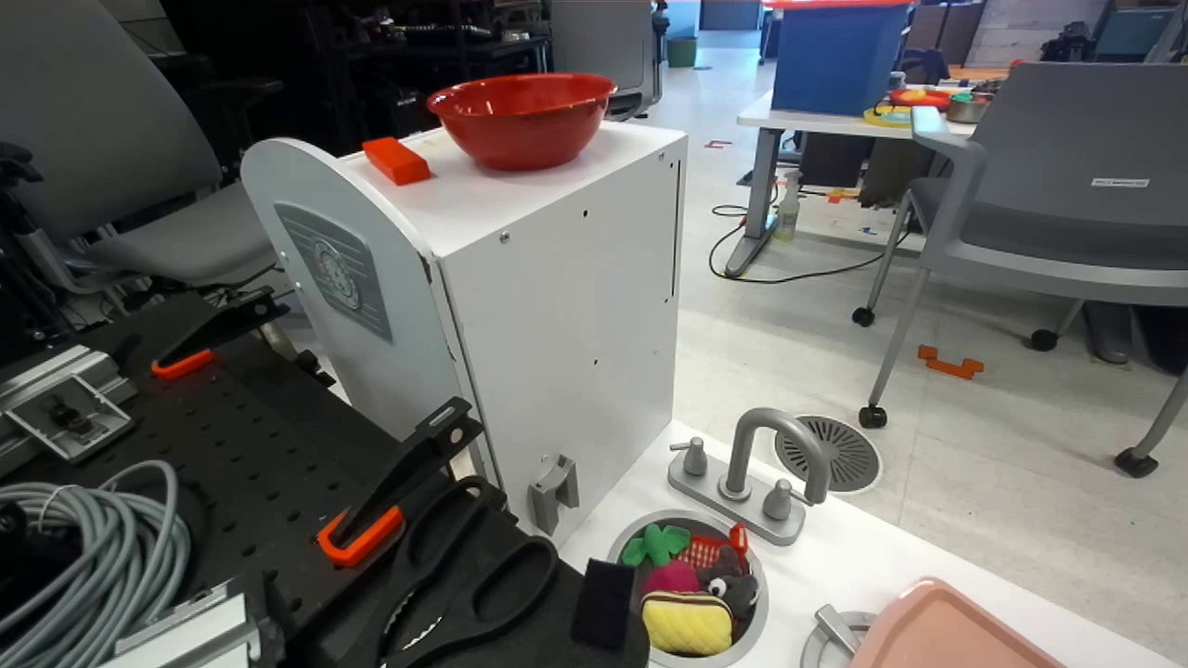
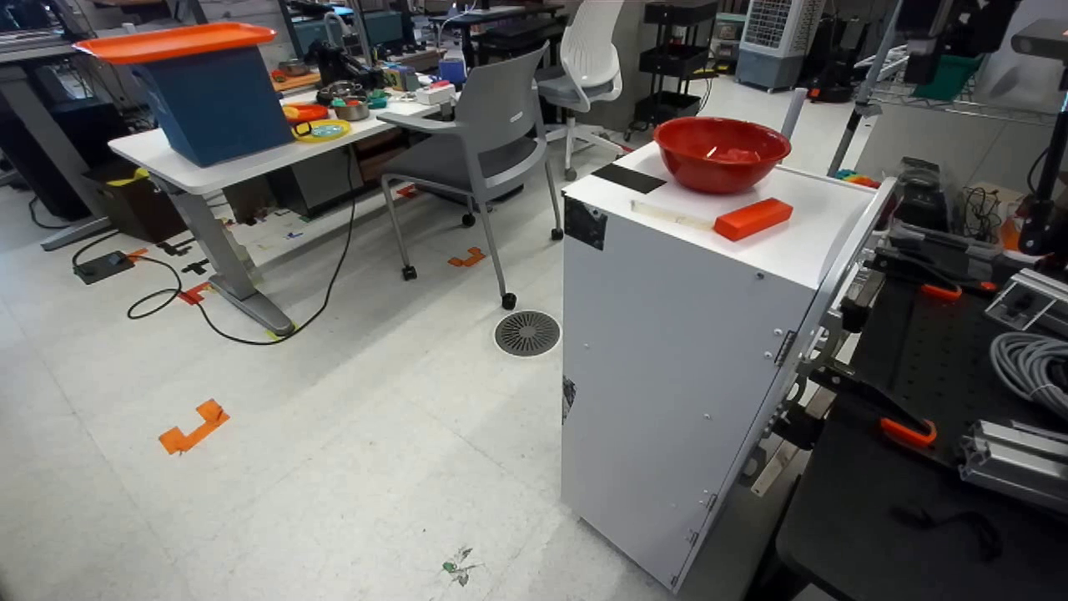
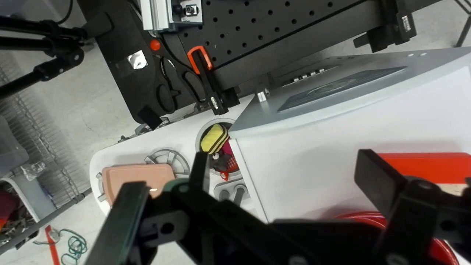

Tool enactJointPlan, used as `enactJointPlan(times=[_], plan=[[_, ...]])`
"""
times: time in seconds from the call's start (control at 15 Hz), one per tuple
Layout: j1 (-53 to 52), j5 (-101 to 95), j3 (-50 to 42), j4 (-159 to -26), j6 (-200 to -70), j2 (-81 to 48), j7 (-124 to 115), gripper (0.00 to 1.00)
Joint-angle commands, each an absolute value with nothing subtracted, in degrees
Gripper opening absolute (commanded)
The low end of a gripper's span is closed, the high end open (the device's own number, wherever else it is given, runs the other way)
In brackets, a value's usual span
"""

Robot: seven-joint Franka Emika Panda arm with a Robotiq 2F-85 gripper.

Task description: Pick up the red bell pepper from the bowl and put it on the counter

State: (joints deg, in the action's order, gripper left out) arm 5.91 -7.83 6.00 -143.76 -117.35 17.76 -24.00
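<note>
A tall, white, box-like cabinet (image 1: 566, 315) with a rounded, grey-panelled side is seen in both exterior views; its flat white top is taken as the counter (image 1: 464, 209). A black, perforated worktable (image 1: 260, 445) is placed near that side. A white sink unit (image 1: 863, 557) is seen beside the cabinet, lower than the counter. A wide, shallow, glossy red plastic bowl (image 1: 520, 134) is set upright on the counter; in the wrist view it is partly hidden by the black two-fingered gripper (image 3: 287, 171). The gripper's jaws are spread wide apart, the white counter seen in the gap. A curved grey faucet (image 1: 740, 455) is mounted on the sink unit. A rectangular orange-red block (image 2: 753, 219) is laid on the counter, just beside the bowl. Inside the bowl, in an exterior view, an uneven red form (image 2: 738, 156) is made out; whether it is the red bell pepper cannot be told.
</note>
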Motion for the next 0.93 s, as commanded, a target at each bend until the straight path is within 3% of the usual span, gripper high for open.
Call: enactJointPlan(times=[0.0, 0.87], plan=[[3.9, -11.9, 6.8, -138.3, -117.4, 11.4, -23.2, 1.00], [-1.9, -1.6, 6.2, -132.9, -121.8, 8.1, -23.7, 1.00]])
